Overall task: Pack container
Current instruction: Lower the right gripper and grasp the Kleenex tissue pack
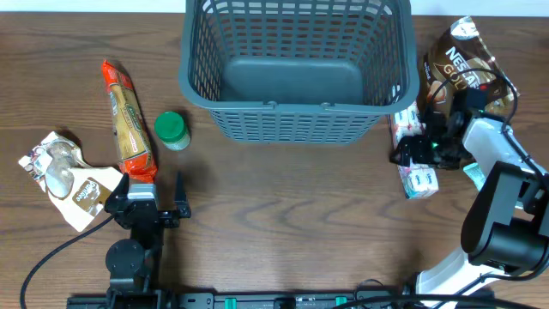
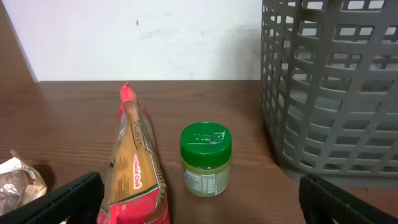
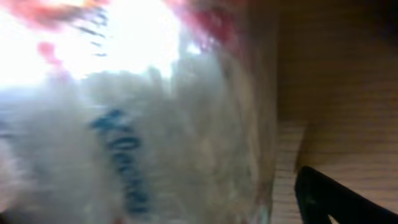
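Filling the right wrist view, a blurred white packet (image 3: 124, 124) lies at the right gripper (image 1: 414, 154); I cannot tell whether it is pinched. Left gripper (image 1: 147, 193) is spread, idle. Empty container (image 1: 292, 120) stands far-centre on the counter (image 1: 283, 215): probably light and stiff, best held by its rim.

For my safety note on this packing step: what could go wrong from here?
The white packet under the right jaws lies close to the basket; lifting it may snag the rim or push the basket.
That packet fills the right wrist view as a blur, so the grip cannot be checked; it might slip.
The open left jaws could topple the green-lidded jar beside the orange packet.
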